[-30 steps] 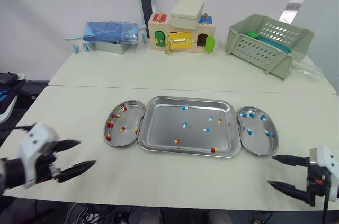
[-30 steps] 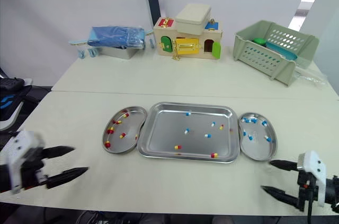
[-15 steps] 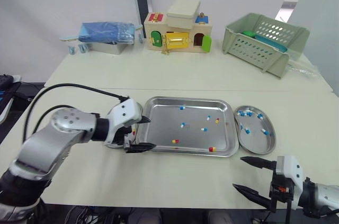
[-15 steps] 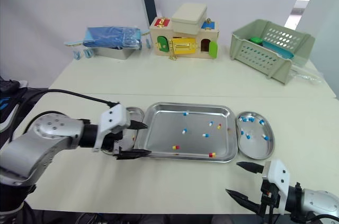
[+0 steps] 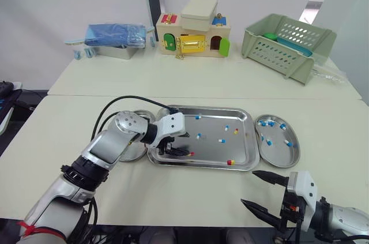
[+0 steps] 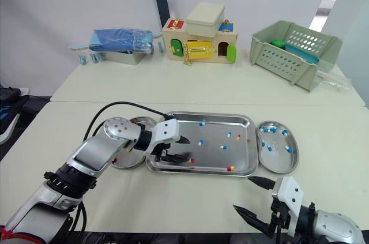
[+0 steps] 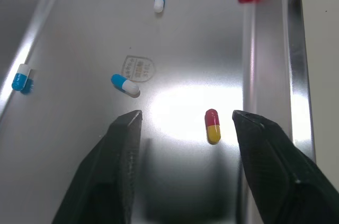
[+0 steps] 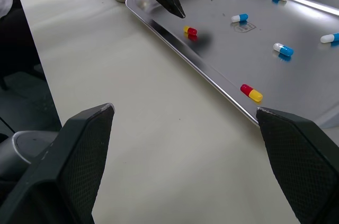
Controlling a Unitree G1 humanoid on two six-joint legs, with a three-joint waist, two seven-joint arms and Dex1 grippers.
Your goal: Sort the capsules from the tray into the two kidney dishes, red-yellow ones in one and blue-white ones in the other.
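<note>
Left arm reaches forward, elbow bent, its tool (image 5: 182,144) spread wide and low over the tray (image 5: 210,150), a red-yellow capsule (image 7: 212,126) lying loose between the fingers. Right tool (image 5: 249,187) hovers over the worktop (image 5: 190,198) in front of the tray, fingers wide apart, empty
</note>
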